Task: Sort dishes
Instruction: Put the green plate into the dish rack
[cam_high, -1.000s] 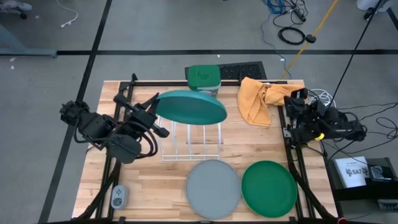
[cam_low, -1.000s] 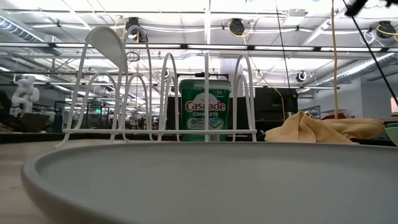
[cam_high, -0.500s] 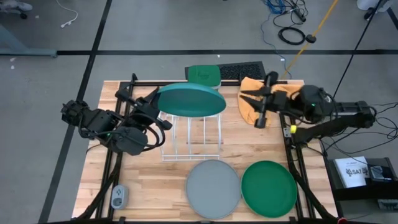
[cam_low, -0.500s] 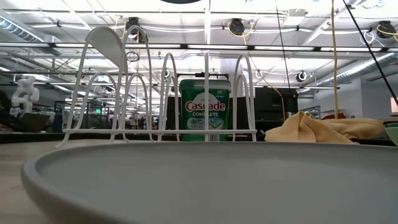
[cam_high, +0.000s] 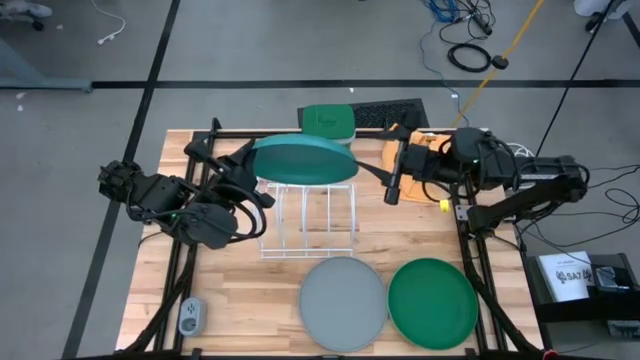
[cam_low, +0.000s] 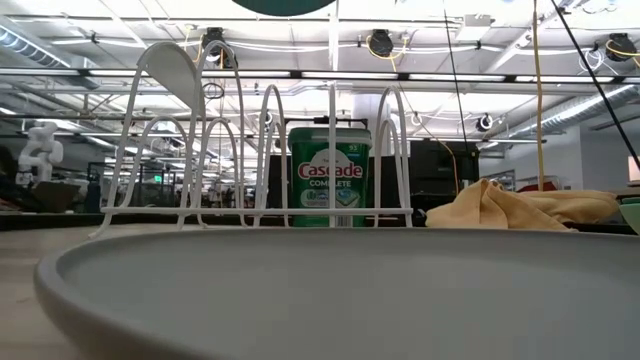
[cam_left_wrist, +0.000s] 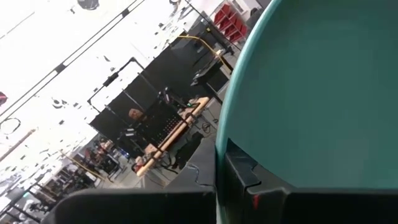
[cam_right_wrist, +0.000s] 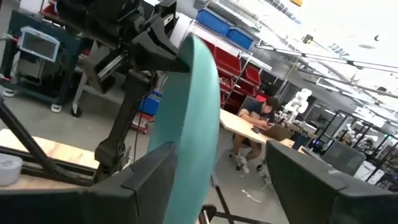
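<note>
Plate (cam_right_wrist: 186, 118) (teal) seemingly between right fingers (cam_right_wrist: 143, 177).

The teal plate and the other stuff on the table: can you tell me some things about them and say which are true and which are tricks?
1. The left claw holds the teal plate above the white rack. True.
2. The right claw is shut on the yellow cloth. False: it is open, facing the teal plate's edge.
3. The grey plate and green plate lie flat on the table. True.
4. A plate stands in the rack. False: its slots are empty.
</note>
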